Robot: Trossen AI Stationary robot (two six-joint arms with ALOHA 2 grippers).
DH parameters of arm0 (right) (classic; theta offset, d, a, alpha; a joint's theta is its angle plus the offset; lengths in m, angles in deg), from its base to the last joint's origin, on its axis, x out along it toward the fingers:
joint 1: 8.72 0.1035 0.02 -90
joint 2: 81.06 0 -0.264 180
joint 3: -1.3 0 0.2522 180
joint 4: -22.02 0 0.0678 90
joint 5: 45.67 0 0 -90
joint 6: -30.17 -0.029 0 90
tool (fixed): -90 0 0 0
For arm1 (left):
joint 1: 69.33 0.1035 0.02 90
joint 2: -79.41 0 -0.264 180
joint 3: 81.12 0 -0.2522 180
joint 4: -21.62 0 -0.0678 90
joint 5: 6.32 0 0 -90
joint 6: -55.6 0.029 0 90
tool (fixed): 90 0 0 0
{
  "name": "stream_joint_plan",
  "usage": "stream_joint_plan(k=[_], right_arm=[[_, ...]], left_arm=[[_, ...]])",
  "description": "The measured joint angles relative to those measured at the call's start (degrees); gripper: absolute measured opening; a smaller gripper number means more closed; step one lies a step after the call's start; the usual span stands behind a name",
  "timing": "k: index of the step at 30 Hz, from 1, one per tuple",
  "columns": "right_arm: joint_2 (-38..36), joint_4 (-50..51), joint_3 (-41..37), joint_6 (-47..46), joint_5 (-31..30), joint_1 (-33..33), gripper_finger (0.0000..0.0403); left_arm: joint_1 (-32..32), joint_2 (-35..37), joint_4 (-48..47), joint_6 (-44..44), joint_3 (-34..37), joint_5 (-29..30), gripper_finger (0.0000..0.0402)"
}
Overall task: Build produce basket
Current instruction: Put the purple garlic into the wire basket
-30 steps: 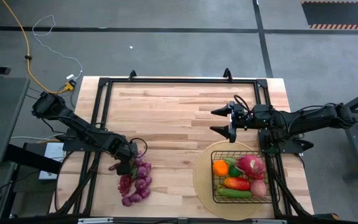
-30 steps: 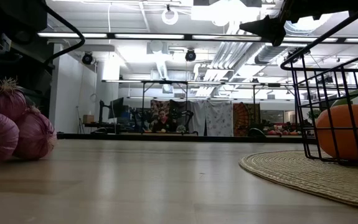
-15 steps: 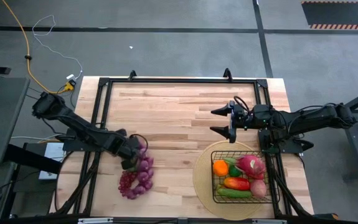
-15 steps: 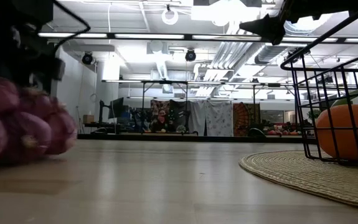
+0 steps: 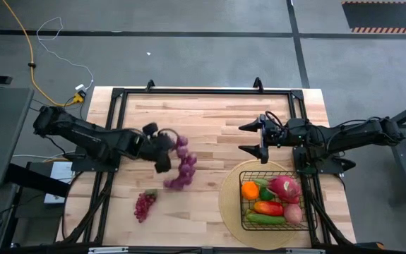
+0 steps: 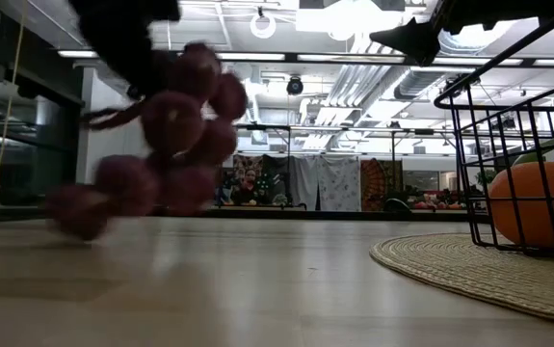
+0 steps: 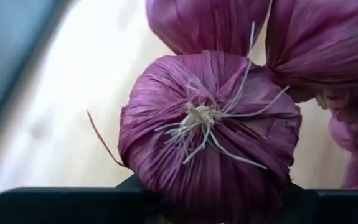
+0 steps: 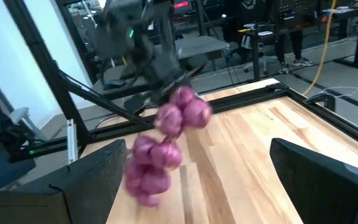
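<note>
1. Two arms worked at a wooden table (image 5: 210, 120). The left gripper (image 5: 162, 156) had clamped its fingers on a big purple onion bunch (image 5: 181, 164) and hoisted it clear of the wood; a second earlier that bunch lay flat near the table's front left.
2. One smaller grape bunch (image 5: 144, 204) stayed behind on the table, now well apart from the lifted one.
3. The lifted bunch dangled below the left gripper over the table's middle left, swinging, between its old spot and the basket (image 5: 308, 212).
4. The basket sat on a round woven mat (image 5: 229, 204) at front right, already holding an orange (image 5: 250, 189), a pink dragon fruit (image 5: 284, 186), a red pepper (image 5: 268, 208) and a cucumber (image 5: 265, 219).
5. The right gripper (image 5: 251, 137) waited just behind the basket, fingers spread wide, unmoved.
6. Judging by this, the carry had begun; dropping the bunch in the basket remained, then the small bunch.
</note>
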Motion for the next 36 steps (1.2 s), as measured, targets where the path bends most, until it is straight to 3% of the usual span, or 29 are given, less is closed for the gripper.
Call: stream_joint_plan(k=[7,11,23,30,36], right_arm=[[0.00,-7.40,0.01,0.02,1.90,0.00,0.0385],[-0.02,-13.83,0.01,0.01,1.55,0.02,0.0385],[0.00,-17.62,0.01,-7.43,-1.54,0.00,0.0385],[0.01,-20.17,0.01,-20.20,-1.59,-0.01,0.0385],[0.14,-20.46,0.01,-20.10,-0.82,-0.45,0.0385]], left_arm=[[7.40,0.00,0.83,17.30,-11.07,7.47,0.0070],[11.39,0.04,3.47,23.71,-15.15,8.06,0.0076],[20.79,0.06,20.81,26.99,-16.07,-9.59,0.0080],[23.70,0.05,32.39,26.98,-16.07,-16.60,0.0080],[24.50,0.04,38.42,26.93,-16.07,-22.93,0.0081]])
